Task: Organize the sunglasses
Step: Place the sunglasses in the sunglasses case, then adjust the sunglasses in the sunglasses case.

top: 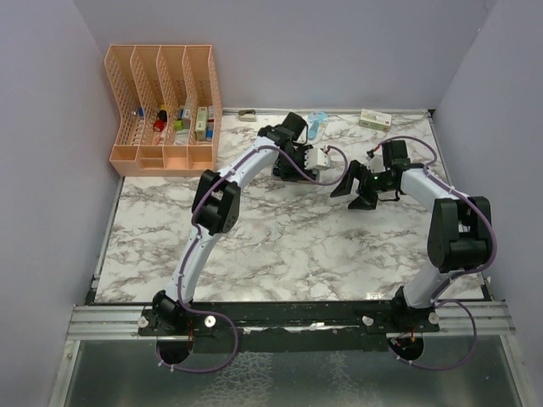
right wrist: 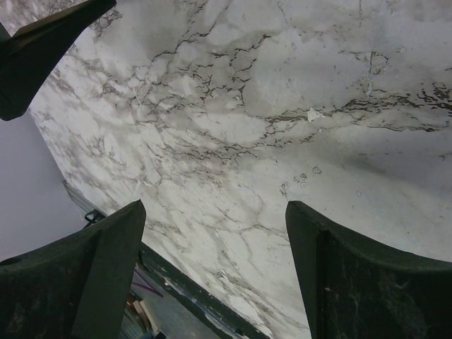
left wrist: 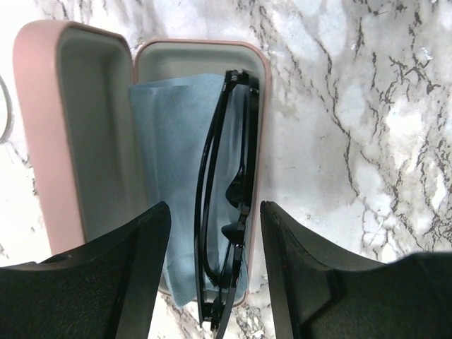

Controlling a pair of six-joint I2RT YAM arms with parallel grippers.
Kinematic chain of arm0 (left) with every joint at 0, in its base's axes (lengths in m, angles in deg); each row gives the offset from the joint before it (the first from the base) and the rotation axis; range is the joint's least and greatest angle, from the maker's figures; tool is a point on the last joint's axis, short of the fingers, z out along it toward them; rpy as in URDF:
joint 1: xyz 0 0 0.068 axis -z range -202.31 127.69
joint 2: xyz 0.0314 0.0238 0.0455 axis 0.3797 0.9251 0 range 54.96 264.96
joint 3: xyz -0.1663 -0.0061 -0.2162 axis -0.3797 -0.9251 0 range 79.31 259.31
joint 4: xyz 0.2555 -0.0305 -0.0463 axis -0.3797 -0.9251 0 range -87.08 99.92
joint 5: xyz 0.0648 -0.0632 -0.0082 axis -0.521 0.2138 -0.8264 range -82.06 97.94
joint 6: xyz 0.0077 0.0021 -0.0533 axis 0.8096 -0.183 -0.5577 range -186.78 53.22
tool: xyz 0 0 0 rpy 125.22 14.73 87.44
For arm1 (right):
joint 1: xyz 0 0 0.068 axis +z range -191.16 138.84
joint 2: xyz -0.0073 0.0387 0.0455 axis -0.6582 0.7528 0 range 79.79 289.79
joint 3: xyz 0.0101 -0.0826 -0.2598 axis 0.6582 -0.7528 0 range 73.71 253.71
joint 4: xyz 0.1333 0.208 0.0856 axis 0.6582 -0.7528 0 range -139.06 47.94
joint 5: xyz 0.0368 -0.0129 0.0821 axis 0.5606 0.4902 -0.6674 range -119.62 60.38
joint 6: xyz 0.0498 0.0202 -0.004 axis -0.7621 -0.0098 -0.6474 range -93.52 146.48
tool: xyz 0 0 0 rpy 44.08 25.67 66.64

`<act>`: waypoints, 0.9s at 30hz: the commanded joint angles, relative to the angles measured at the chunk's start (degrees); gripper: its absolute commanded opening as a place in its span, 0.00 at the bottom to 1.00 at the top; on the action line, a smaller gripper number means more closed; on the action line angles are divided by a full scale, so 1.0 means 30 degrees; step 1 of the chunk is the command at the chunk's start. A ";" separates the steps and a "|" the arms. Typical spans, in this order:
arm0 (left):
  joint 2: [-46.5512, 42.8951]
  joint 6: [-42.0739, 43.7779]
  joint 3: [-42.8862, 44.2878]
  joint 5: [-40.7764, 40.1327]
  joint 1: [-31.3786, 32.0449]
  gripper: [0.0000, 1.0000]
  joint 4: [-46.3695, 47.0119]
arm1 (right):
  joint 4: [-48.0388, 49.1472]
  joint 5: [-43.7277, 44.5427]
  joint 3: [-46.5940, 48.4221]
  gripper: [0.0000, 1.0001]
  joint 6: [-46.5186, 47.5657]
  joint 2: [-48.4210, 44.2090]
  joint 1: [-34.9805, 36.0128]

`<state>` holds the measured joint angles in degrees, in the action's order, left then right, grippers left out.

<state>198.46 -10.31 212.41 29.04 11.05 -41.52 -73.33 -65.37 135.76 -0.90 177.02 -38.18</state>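
The black folded sunglasses [left wrist: 226,205] lie on edge inside the open pink case [left wrist: 49,141], along its right wall, on the light blue cloth [left wrist: 169,155]. Their near end reaches just past the case's near rim. My left gripper [left wrist: 215,275] is open and empty, hovering over the near end of the case, with one finger on each side of the sunglasses and not touching them. In the top view the left gripper [top: 291,172] hides the case. My right gripper [top: 355,191] is open and empty over bare marble, as the right wrist view [right wrist: 215,268] also shows.
A pink slotted organizer [top: 164,110] with small items stands at the back left. A small light blue object [top: 316,125], a small box [top: 374,119] and a small item [top: 247,115] lie along the back edge. The table's front rail [right wrist: 176,282] shows below the right gripper.
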 commanded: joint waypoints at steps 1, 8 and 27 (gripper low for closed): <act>-0.1930 -0.0183 0.0078 -0.0818 0.0010 0.57 0.0584 | 0.0651 -0.0792 -0.0021 0.82 -0.0161 0.0107 -0.0095; -0.4102 -0.0402 -0.2333 -0.0870 0.0011 0.57 0.1062 | 0.0993 -0.1279 -0.0052 0.82 -0.0354 0.0276 -0.0089; -0.5234 -0.3130 -0.5925 0.0439 0.0385 0.00 0.2708 | -0.0233 -0.0723 0.0765 0.73 -0.0133 0.0104 -0.0106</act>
<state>186.09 -18.46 196.30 27.10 11.49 -34.28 -72.89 -67.64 135.93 -1.73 177.20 -38.18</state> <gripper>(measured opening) 0.010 0.734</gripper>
